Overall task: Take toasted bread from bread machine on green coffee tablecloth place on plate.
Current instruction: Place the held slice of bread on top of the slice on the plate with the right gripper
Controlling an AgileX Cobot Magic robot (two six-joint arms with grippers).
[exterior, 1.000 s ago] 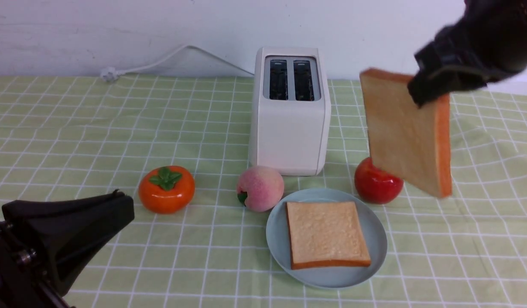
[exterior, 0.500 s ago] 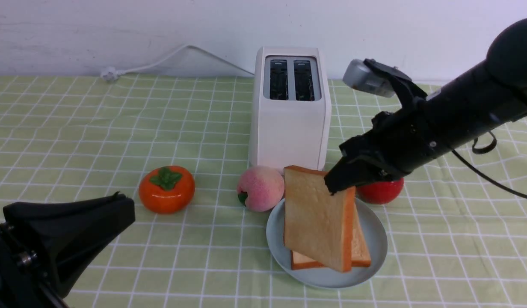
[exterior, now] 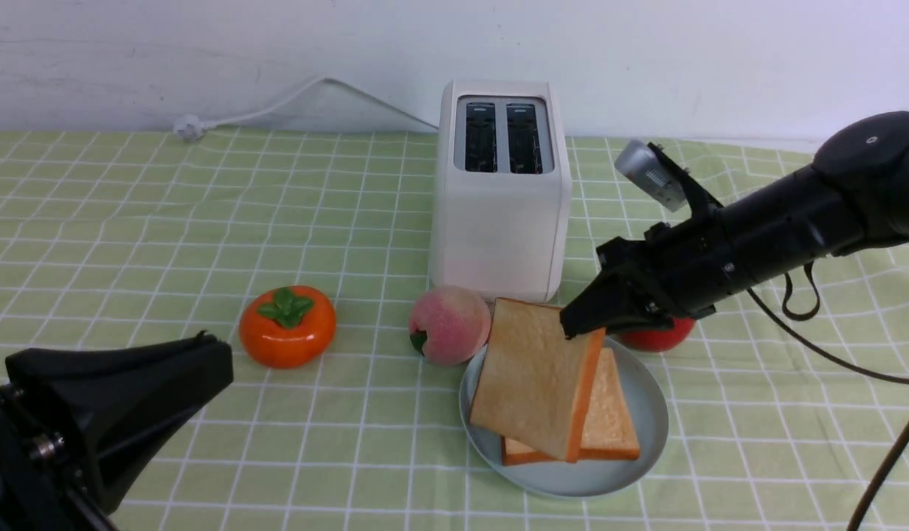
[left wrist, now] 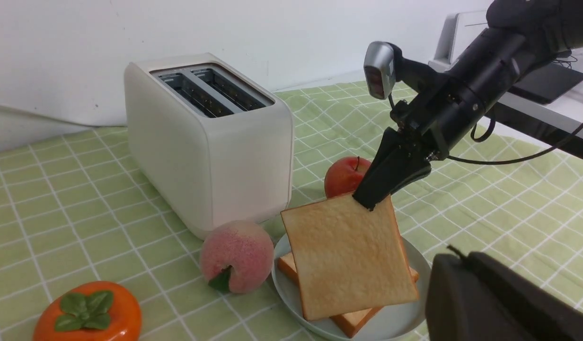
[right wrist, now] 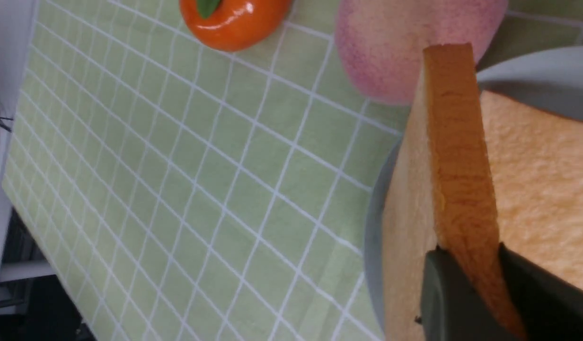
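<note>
The cream-white bread machine [exterior: 501, 192] stands at the back of the green coffee tablecloth [exterior: 130, 221], both slots empty. In front of it, the pale blue-green plate [exterior: 650, 413] holds one slice of toasted bread [exterior: 613, 420] lying flat. My right gripper [exterior: 581, 324] is shut on the top edge of the second slice [exterior: 532, 376], which is tilted over the first with its low edge at the plate. The grip shows in the right wrist view [right wrist: 466, 258]. My left gripper [exterior: 211, 346] is shut and empty, raised at the near left.
An orange persimmon [exterior: 287, 326], a pink peach [exterior: 448, 324] and a red apple [exterior: 657, 335] sit on the cloth round the plate's far side. The peach almost touches the plate's rim. The toaster's white cord [exterior: 277, 107] runs along the wall.
My right gripper has carried the second slice down and left, from high at the right to over the plate, and tipped it flatter onto the first slice. The left arm has not moved.
</note>
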